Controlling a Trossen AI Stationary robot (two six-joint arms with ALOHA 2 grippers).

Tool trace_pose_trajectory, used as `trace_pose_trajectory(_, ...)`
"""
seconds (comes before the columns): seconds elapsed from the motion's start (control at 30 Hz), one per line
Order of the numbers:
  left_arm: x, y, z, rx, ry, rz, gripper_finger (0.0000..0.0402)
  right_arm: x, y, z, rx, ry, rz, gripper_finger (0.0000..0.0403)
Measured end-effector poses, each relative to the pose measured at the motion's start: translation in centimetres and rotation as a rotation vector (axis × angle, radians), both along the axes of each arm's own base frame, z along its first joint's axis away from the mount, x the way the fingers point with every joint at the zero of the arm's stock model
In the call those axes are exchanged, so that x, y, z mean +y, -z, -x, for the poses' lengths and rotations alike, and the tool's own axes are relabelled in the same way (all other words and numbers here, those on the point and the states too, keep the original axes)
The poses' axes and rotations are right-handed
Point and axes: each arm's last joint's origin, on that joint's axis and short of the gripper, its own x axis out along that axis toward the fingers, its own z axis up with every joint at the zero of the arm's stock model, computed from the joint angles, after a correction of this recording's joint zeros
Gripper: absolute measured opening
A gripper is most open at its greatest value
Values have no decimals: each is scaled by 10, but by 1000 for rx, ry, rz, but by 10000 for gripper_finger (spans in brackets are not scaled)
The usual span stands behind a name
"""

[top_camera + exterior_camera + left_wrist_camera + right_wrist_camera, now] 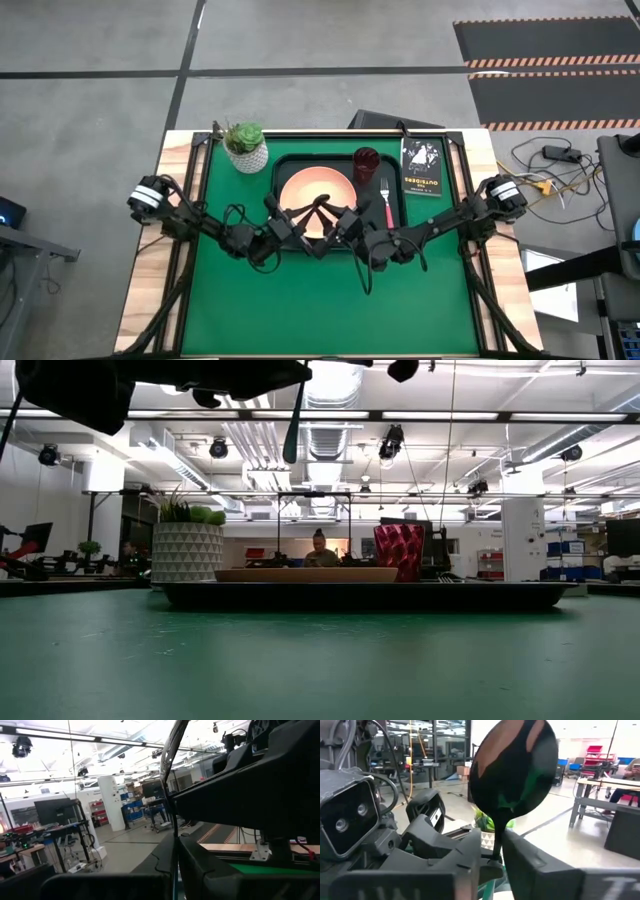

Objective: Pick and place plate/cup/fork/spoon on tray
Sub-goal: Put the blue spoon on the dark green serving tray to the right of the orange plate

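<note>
The spoon shows in the right wrist view by its dark bowl (pixel 512 765), in the left wrist view as a slim shaft (pixel 172 780), and in the low view hanging high above the table (pixel 292 425). My left gripper (pixel 308 218) and my right gripper (pixel 338 220) meet high above the plate, the left shut on the spoon, the right closing on it. The salmon-pink plate (pixel 317 190), the maroon cup (pixel 366 162) and the pink-handled fork (pixel 386 200) rest on the tray's floor. My left gripper pinches the spoon's slim shaft (pixel 175 851) between its two fingers; the shaft runs on past the fingertips. The spoon is lifted clear of the table. It has the spoon by the handle. My right gripper is closing on the spoon at the neck just below the bowl (pixel 498 845) between its two fingers. The bowl stands out beyond the fingertips, its hollow face toward the wrist camera. The spoon is lifted clear.
A white pot with a green plant (pixel 246 148) stands by the tray's far left corner. A small black booklet (pixel 422 167) lies to the right of the tray. Green mat (pixel 320 310) lies open toward the near edge.
</note>
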Motion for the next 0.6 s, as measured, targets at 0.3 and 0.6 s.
trace_pose_trajectory(0.3, -4, 0, 1, -3, 20, -3, 0, -3, -1, -2, -3, -39, 4, 10)
trace_pose_trajectory(0.6, -5, 0, 1, 10, 22, -12, 0, -2, 1, -2, 25, -46, 17, 36)
